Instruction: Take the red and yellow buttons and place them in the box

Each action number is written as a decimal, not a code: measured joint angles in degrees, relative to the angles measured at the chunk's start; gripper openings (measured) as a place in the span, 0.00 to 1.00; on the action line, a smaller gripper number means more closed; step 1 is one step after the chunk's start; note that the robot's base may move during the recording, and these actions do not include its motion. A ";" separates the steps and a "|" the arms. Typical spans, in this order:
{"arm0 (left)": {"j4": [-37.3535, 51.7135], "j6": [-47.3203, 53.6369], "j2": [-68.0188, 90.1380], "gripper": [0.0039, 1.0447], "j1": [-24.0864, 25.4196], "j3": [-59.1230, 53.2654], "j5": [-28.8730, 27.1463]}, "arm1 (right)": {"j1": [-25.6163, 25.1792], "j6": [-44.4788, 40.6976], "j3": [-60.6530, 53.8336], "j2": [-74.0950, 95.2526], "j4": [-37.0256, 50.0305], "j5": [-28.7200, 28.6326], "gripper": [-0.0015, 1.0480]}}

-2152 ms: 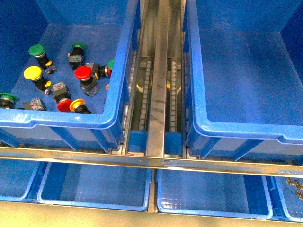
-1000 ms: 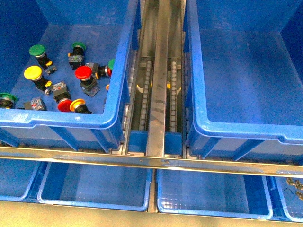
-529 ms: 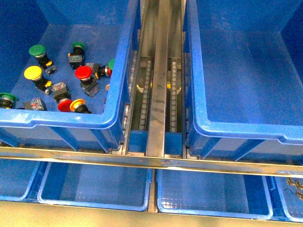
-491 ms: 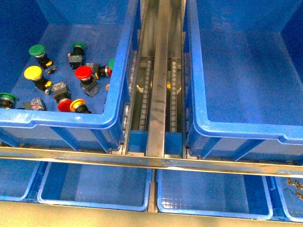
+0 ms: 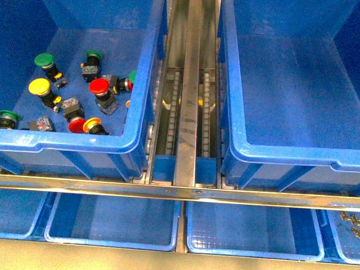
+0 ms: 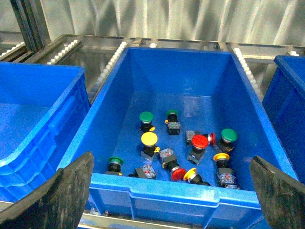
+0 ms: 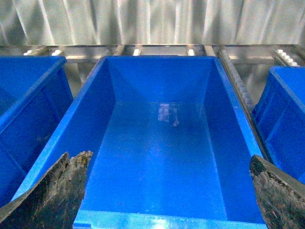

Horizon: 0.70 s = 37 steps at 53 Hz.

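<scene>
In the left bin (image 5: 79,144) we count three yellow buttons (image 5: 39,86), two red buttons (image 5: 99,85) plainly and perhaps a third, and four green buttons (image 5: 43,59). The box (image 5: 281,153) stands to the right. Our left claw (image 6: 171,155) and right claw (image 7: 170,155) both gape wide.

Box (image 5: 292,84): plain blue. Left of box, blue bin (image 5: 145,84) w/ red btn (image 5: 99,86), yellow btn (image 5: 39,86), green btns (image 5: 43,59); black collars. Rail (image 5: 188,84) grey steel. L fingers (image 6: 62,195), R fingers (image 7: 52,191) dark grey.
</scene>
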 joint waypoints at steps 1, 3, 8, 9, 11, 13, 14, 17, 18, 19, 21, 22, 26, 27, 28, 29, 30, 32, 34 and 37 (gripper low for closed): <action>-3.87 -1.53 1.36 0.93 0.52 1.53 3.23 | 0.00 0.02 0.00 0.00 0.00 0.07 0.94; -11.39 -3.85 7.34 0.93 0.70 5.25 7.89 | 0.00 0.02 0.00 0.00 0.00 0.00 0.94; -14.53 -7.19 24.44 0.93 -0.15 12.98 13.22 | 0.00 0.02 0.00 0.00 0.00 0.00 0.94; -13.33 -7.17 27.28 0.93 -0.13 14.34 13.94 | 0.00 0.02 0.00 0.00 0.00 0.00 0.94; -11.41 -6.84 31.23 0.93 -0.13 16.44 14.32 | 0.00 0.02 0.00 0.00 0.00 0.00 0.94; -8.87 -5.42 36.17 0.93 0.04 19.23 14.82 | 0.00 0.02 0.00 0.00 0.00 0.02 0.94; -7.63 -4.48 38.49 0.93 0.33 20.59 15.41 | 0.00 0.02 0.00 0.00 0.00 0.04 0.94; -5.77 -1.57 44.11 0.93 1.25 24.06 17.00 | 0.00 0.02 0.00 0.00 0.00 0.02 0.94; -5.18 -0.44 46.21 0.93 1.55 25.40 17.59 | 0.00 0.02 0.00 0.00 0.00 0.02 0.94; -4.61 0.46 48.30 0.93 1.81 26.69 18.01 | 0.00 0.02 0.00 0.00 0.00 0.02 0.94; -3.89 2.43 51.25 0.93 2.25 28.55 18.49 | 0.00 0.02 0.00 0.00 0.00 0.02 0.94; -3.39 4.07 53.22 0.93 2.54 29.73 18.73 | 0.00 0.00 0.00 0.00 0.00 0.02 0.94; -2.32 8.79 59.65 0.93 3.13 33.53 18.91 | 0.00 0.02 0.00 0.00 0.00 0.02 0.94; -2.23 9.75 61.40 0.93 3.28 34.53 18.97 | 0.00 0.02 0.00 0.00 0.00 0.02 0.94; -1.92 11.02 63.10 0.93 3.34 35.45 18.88 | 0.00 0.02 0.00 0.00 0.00 0.02 0.94; -1.40 12.28 64.78 0.93 3.39 36.28 18.58 | 0.00 0.02 0.00 0.00 0.00 0.02 0.94; -1.14 13.22 65.59 0.93 3.39 36.70 18.36 | 0.00 0.02 0.00 0.00 0.00 0.02 0.94; -0.33 15.47 68.78 0.93 3.41 38.32 17.42 | 0.00 0.02 0.00 0.00 0.00 0.02 0.94; 0.79 18.21 71.78 0.93 3.39 39.78 16.61 | 0.00 0.02 0.00 0.00 0.00 0.00 0.94; 2.10 20.61 75.28 0.93 3.26 41.44 15.67 | 0.00 0.02 0.00 0.00 0.00 0.02 0.94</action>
